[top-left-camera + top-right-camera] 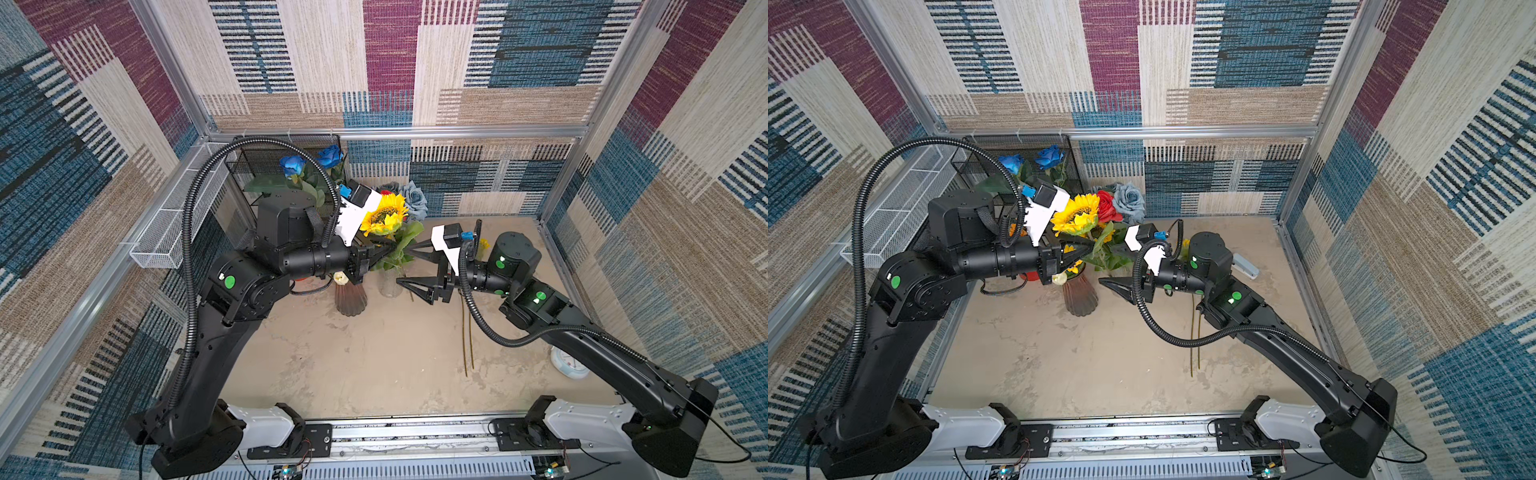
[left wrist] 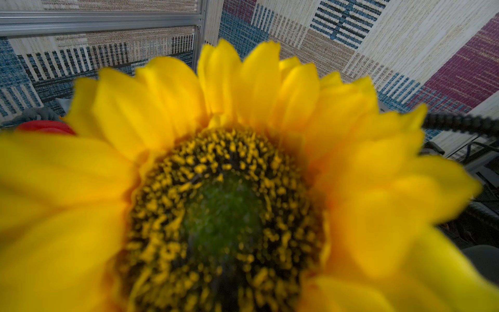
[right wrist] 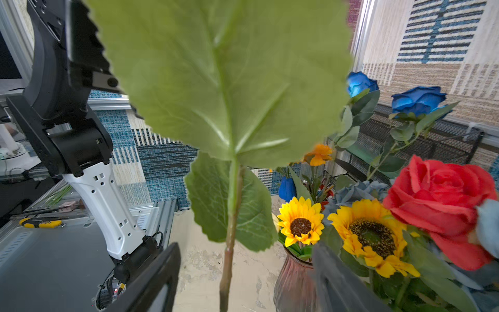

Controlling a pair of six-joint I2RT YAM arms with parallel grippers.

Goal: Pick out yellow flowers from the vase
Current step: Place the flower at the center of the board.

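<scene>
A big sunflower [image 1: 384,216] fills the left wrist view [image 2: 224,189] and hides the jaws there. My left gripper [image 1: 390,248] is shut on its stem just under the head. The stem [image 3: 229,243] with broad green leaves runs down between my right gripper's [image 3: 244,275] open fingers, touching neither; its lower end is out of view. Beside it a maroon ribbed vase [image 3: 293,283] holds one small sunflower; another sunflower and a red rose [image 3: 442,202] stand behind it. In a top view my right gripper [image 1: 409,267] faces the left one across the leaves.
Two long stems [image 1: 467,332] lie on the table under the right arm. A clear glass vase [image 1: 390,284] stands next to the maroon vase [image 1: 350,299]. Blue roses [image 1: 293,164] rise by a black mesh basket [image 1: 257,166]. A white mesh tray [image 1: 178,216] hangs on the left wall.
</scene>
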